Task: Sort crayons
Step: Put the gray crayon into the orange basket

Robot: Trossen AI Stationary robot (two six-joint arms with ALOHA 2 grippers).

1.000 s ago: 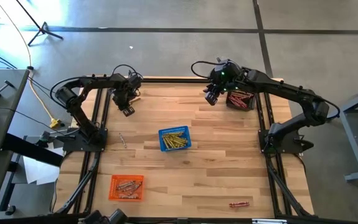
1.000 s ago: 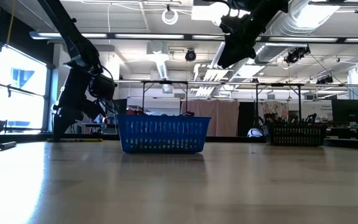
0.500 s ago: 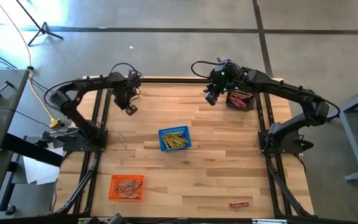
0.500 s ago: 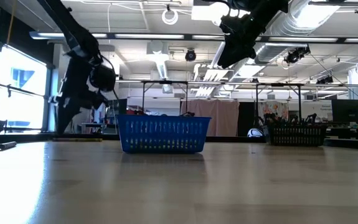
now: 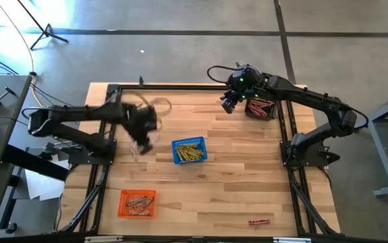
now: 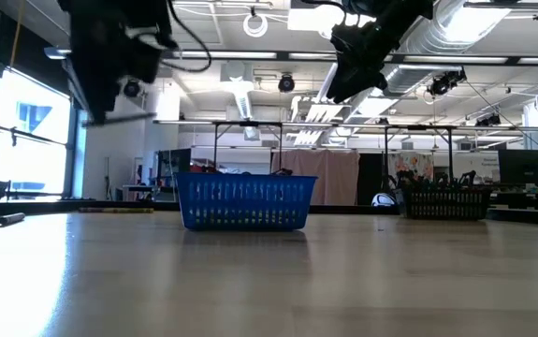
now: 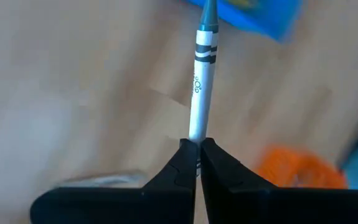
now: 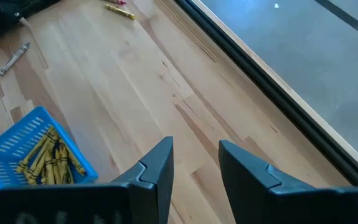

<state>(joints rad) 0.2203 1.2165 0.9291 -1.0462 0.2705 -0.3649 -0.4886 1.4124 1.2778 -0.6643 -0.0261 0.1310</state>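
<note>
My left gripper hangs over the table's left half, just left of the blue basket, and is shut on a pale grey crayon with a blue-grey tip. The blue basket holds yellow crayons. Another grey crayon lies flat on the table under the left arm. My right gripper hangs open above the far right, beside the dark basket of red crayons, with nothing between its fingers. My left gripper pinches the crayon's blunt end between its two fingertips. The crayon runs on in line with the fingers, its pointed tip away from them. The fingers slant steeply down from above, and the crayon is lifted clear of the table.
An orange basket with crayons stands near the front left. A red crayon lies at the front right. A yellow crayon lies near the far edge. A black frame borders the wooden table.
My left gripper has risen from the table at the far left and swung toward the near edge and the blue basket, moving fast enough to blur. The grey crayon now stands clear of the table in its fingers.
</note>
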